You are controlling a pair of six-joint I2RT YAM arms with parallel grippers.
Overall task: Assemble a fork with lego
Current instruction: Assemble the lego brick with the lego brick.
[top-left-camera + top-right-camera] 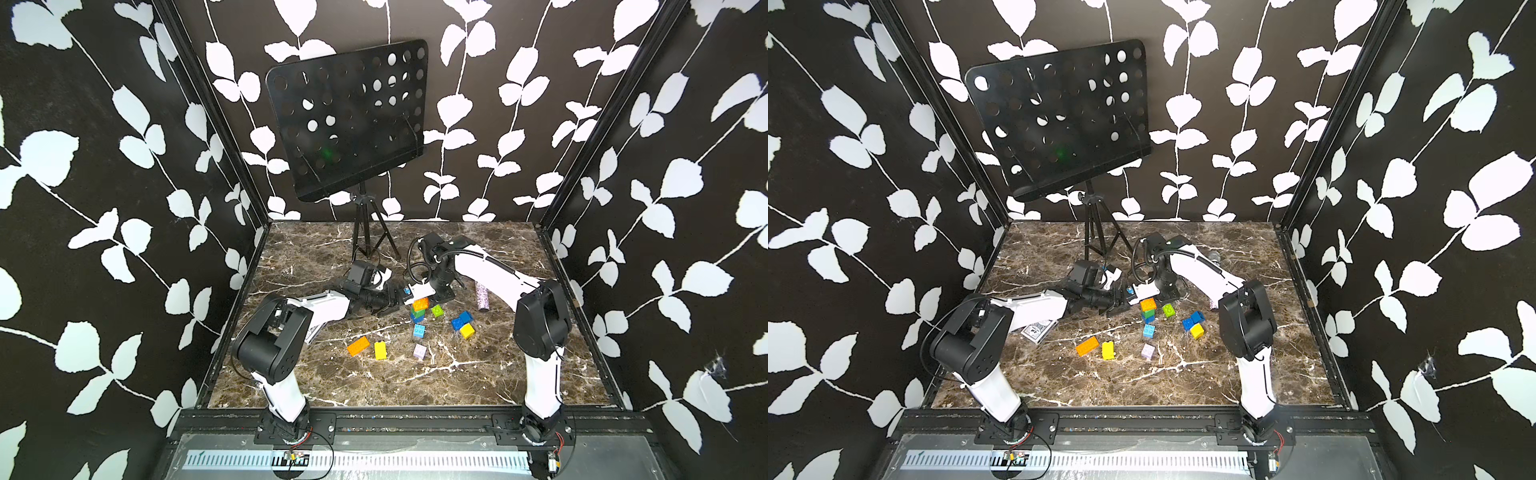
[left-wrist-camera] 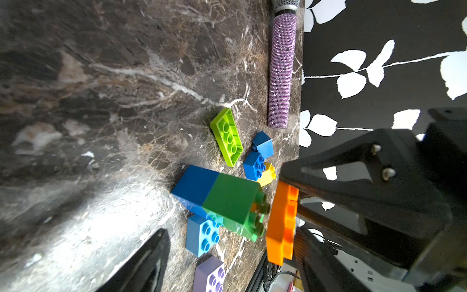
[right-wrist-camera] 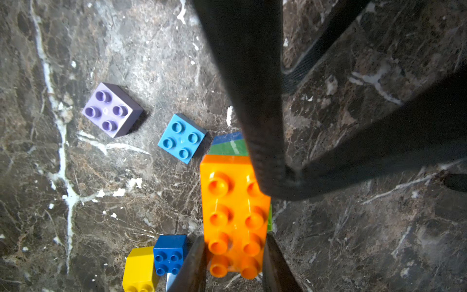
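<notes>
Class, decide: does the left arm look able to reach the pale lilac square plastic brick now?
Probably yes: the pale lilac square brick sits alone, nearer the robot than the open left gripper is; nothing covers it.

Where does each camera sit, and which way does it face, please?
Top views: high at the front, looking down and back over the marble table; left arm and right arm show whole.
Left wrist: on the left arm, looking low across the table past its open left tool at the blue-green stem.
Right wrist: on the right arm, looking straight down at the orange brick in the right tool.
Shared: both wrist views show that brick and stem.
</notes>
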